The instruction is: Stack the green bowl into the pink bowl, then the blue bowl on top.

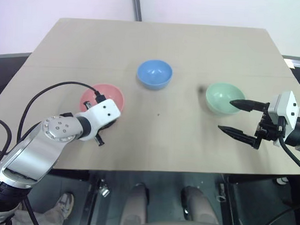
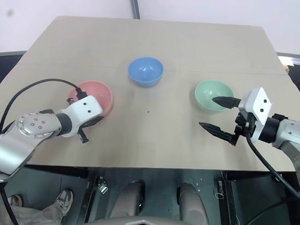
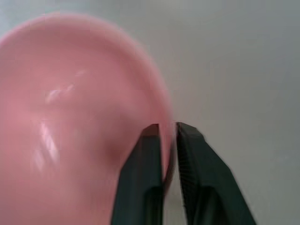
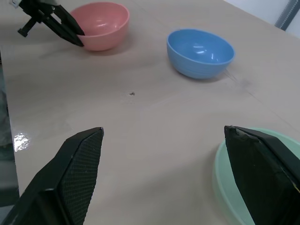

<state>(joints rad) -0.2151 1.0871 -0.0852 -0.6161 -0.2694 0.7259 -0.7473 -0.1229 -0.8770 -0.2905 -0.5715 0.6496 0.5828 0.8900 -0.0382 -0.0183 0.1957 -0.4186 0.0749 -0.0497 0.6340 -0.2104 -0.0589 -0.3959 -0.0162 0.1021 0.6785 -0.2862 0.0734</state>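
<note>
The pink bowl (image 1: 99, 95) sits on the table's left side. My left gripper (image 3: 168, 129) is shut on its near rim, one finger inside and one outside. The blue bowl (image 1: 154, 73) stands alone at the middle, further back. The green bowl (image 1: 222, 97) rests on the right. My right gripper (image 1: 226, 115) is open at its near side, with one finger (image 1: 244, 103) reaching over the rim and the other (image 1: 235, 133) above the bare table. The right wrist view shows the green rim (image 4: 220, 173) by one finger, and the left gripper (image 4: 77, 37) at the pink bowl (image 4: 103, 23).
The bowls stand well apart on a tan table (image 1: 167, 39), with bare wood between them and along the front edge. A black cable (image 1: 52, 89) loops over the left arm. A metal post (image 1: 137, 6) rises behind the far edge.
</note>
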